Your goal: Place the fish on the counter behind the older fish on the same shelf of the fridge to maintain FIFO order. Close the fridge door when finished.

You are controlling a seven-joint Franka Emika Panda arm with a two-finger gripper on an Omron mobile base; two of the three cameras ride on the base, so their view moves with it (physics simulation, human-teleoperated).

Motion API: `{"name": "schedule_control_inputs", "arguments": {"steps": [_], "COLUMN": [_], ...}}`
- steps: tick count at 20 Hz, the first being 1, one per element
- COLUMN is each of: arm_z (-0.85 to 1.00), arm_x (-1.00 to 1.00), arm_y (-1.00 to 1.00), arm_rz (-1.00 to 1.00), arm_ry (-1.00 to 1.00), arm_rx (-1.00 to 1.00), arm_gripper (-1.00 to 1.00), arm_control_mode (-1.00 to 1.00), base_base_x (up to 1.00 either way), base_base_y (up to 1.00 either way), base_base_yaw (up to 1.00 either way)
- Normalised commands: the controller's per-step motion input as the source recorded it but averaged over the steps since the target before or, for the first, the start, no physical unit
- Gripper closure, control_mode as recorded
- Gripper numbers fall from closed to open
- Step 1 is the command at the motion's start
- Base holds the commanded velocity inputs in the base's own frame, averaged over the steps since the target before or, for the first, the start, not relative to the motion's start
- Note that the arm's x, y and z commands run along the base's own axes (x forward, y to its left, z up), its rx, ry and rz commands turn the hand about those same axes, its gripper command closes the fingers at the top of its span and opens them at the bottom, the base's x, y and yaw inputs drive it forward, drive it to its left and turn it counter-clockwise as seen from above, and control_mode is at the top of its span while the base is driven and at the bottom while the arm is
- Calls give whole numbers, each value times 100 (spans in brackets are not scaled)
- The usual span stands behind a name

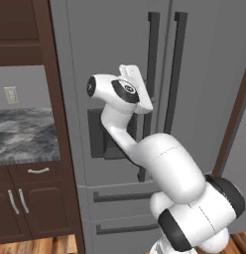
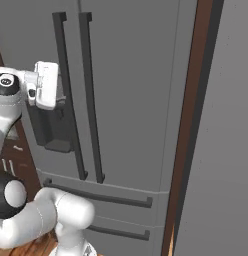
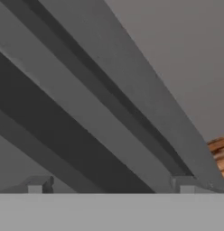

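Note:
The tall grey fridge (image 1: 204, 74) stands shut, both doors closed, so the older fish and the shelf are hidden inside. My gripper (image 2: 60, 98) is at the left door's long dark handle (image 2: 61, 50), about halfway up. In the hand view the gripper (image 3: 111, 186) is open, its fingertips (image 3: 39, 185) far apart, with the dark handle bar (image 3: 64, 135) running slantwise just ahead between them and nothing held. The marbled counter (image 1: 21, 134) lies to the left of the fridge. The fish is out of view.
A dark dispenser panel (image 1: 97, 134) is set in the left door. The right door's handle (image 1: 177, 59) runs close beside the left one. Two drawer fronts (image 1: 120, 196) lie below. A brown cabinet panel (image 2: 193, 125) borders the fridge's right side. Dark cabinets (image 1: 30, 203) stand under the counter.

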Motion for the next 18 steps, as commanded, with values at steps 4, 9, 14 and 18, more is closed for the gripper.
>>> {"name": "schedule_control_inputs", "arguments": {"steps": [4,9,14,18], "arm_z": [-32,-58,-36,-30], "arm_x": [26,-72,-21,71], "arm_y": [-34,-35,-44,-48], "arm_rz": [7,5,5,10], "arm_ry": [-20,-45,-23,-7], "arm_rx": [0,0,0,3], "arm_gripper": [-100,-100,-100,-100], "arm_control_mode": [-100,-100,-100,-100], "base_base_x": [0,0,0,0], "base_base_y": [0,0,0,0], "base_base_yaw": [0,0,0,0]}}
